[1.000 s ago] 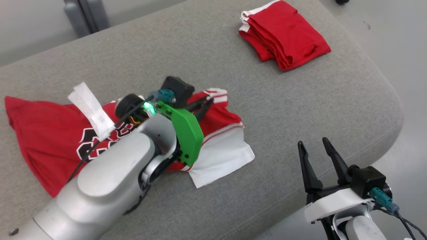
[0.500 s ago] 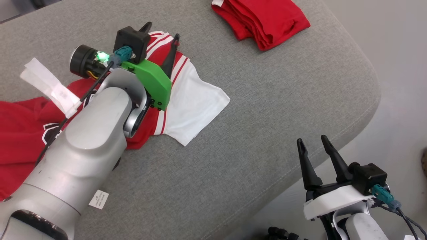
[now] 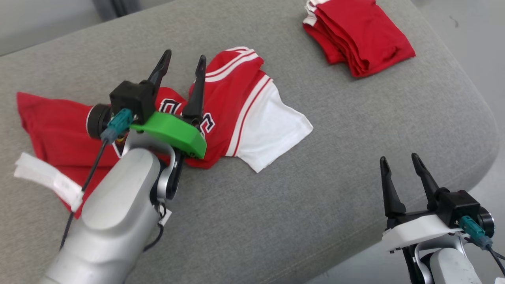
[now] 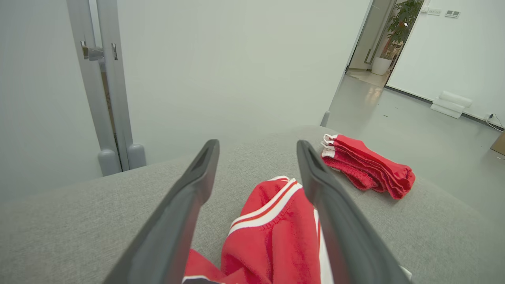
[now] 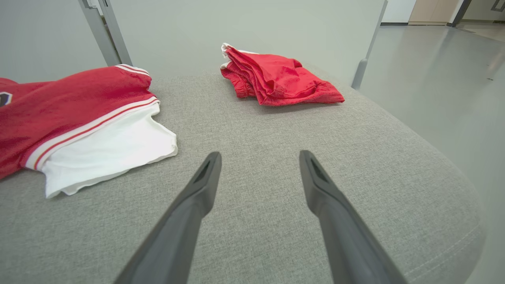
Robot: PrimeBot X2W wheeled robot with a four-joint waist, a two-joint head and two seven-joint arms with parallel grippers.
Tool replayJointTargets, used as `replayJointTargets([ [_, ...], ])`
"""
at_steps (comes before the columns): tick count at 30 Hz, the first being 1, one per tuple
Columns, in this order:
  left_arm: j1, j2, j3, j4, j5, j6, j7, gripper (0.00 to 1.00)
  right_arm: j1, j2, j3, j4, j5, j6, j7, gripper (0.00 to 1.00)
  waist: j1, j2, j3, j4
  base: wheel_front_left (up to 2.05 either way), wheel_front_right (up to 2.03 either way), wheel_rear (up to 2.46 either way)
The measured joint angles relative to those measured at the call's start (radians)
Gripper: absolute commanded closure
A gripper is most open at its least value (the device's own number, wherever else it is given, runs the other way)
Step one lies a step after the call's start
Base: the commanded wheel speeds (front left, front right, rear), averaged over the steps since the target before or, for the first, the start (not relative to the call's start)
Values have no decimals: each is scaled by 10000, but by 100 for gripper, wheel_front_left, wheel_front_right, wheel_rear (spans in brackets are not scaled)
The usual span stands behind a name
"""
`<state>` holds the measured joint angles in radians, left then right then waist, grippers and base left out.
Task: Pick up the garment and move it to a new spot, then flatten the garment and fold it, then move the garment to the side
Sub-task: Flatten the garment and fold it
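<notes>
While the released left pincer is being held over the garment, which is stretching toward the left edge of the cushion, the released right pincer is being held well apart.

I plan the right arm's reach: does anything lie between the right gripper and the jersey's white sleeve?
Nothing visible does. Only bare grey cushion lies between the right gripper and the white sleeve; the folded red garment sits farther back, off that line.
</notes>
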<state>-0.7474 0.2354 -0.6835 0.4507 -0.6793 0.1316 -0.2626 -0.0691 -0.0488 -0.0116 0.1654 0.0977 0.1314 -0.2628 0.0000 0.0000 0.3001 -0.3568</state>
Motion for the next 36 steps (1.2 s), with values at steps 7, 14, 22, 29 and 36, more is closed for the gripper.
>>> replayJointTargets([
  [7,2763,382,1651,-1753,608,537,0,0,17,6,-382,-90,-520,0,0,0,0,0,-818,1224,0,0,0],
  [14,5120,339,2943,-2621,1459,594,-13,0,242,2,-569,25,-639,0,2,0,0,0,-1477,2506,0,0,0],
  [22,7479,-328,4548,-3239,2780,174,-15,0,680,0,-754,418,-663,0,2,0,0,0,-2184,3731,0,0,0],
  [29,8680,-959,5626,-2987,3668,-1260,-15,0,981,2,-865,644,-433,0,2,0,-1,0,-2870,4403,0,0,0],
  [36,9074,-1409,6479,-2763,4088,-2307,-15,0,1343,-4,-938,905,82,0,2,0,-1,0,-3316,4493,0,0,0],
])
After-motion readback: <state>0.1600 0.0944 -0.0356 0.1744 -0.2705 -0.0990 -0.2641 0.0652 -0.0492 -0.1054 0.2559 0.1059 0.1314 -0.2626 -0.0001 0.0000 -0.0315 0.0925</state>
